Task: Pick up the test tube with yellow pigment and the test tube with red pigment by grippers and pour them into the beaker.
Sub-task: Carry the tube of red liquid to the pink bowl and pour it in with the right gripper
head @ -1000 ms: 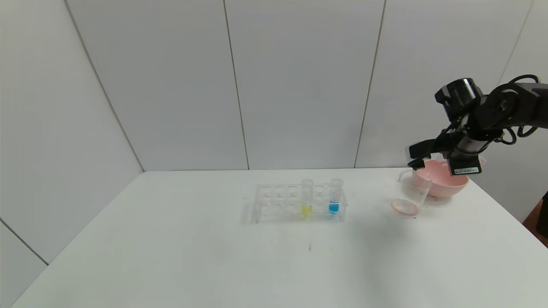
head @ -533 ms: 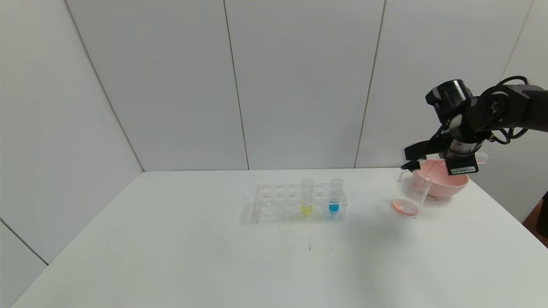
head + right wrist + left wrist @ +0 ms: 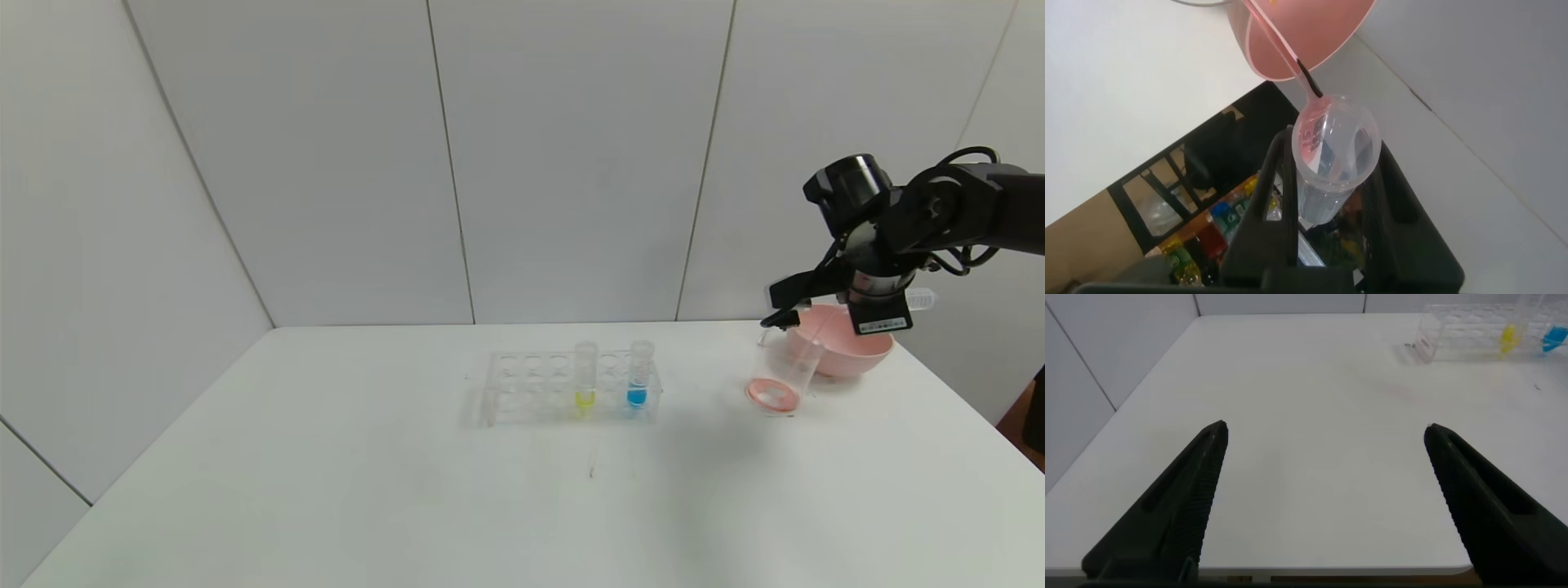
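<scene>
My right gripper [image 3: 784, 309] is shut on the test tube with red pigment [image 3: 1327, 180] and holds it tipped over the beaker [image 3: 785, 367] at the table's far right. A thin red-pink stream [image 3: 819, 331] runs from the tube's mouth [image 3: 1335, 139] down into the beaker, which has red liquid at its bottom. The arm hides most of this tube in the head view. The test tube with yellow pigment [image 3: 585, 376] stands upright in the clear rack [image 3: 531, 388]. My left gripper [image 3: 1326, 430] is open and empty above the table's near left part, out of the head view.
A tube with blue liquid [image 3: 639, 374] stands in the rack to the right of the yellow one. A pink bowl [image 3: 849, 351] sits just behind the beaker and shows in the right wrist view [image 3: 1306, 41]. The table's right edge is close to the bowl.
My right arm has shifted a little to the left and tipped the tube further. The red stream has appeared, and the red layer in the beaker has grown.
</scene>
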Robot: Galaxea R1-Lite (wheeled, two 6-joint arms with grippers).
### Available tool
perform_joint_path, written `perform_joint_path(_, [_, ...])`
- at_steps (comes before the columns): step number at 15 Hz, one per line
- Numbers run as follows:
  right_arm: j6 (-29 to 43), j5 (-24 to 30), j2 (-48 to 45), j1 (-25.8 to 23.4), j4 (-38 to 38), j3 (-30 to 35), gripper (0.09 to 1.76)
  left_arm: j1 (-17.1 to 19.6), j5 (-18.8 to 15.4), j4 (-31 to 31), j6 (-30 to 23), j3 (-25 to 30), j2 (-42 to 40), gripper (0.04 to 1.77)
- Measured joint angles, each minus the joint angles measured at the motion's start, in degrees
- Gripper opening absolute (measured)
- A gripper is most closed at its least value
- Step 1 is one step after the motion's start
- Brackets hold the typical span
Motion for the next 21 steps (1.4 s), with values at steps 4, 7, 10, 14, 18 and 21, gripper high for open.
perform_joint_path(4, [0.20, -4.71, -0.04, 1.18, 0.24, 0.07, 0.50, 0.00, 0.00, 0.00, 0.02, 0.00, 0.00, 1.72])
perform_joint_path(7, [0.44, -5.42, -0.04, 2.00, 0.27, 0.07, 0.50, 0.00, 0.00, 0.00, 0.00, 0.00, 0.00, 1.72])
perform_joint_path(10, [0.45, -5.53, -0.09, 2.41, 0.22, 0.07, 0.50, 0.00, 0.00, 0.00, 0.00, 0.00, 0.00, 1.72])
perform_joint_path(14, [0.45, -5.91, -0.15, 2.63, 0.35, 0.05, 0.50, 0.00, -0.02, 0.00, 0.02, 0.00, 0.00, 1.72])
perform_joint_path(18, [0.52, -7.31, -0.22, 2.63, 0.16, 0.13, 0.50, 0.00, 0.00, -0.02, 0.00, 0.00, 0.00, 1.72])
perform_joint_path(21, [0.56, -7.34, -0.20, 2.69, 0.17, 0.16, 0.50, 0.00, 0.00, 0.00, 0.00, 0.00, 0.00, 1.72])
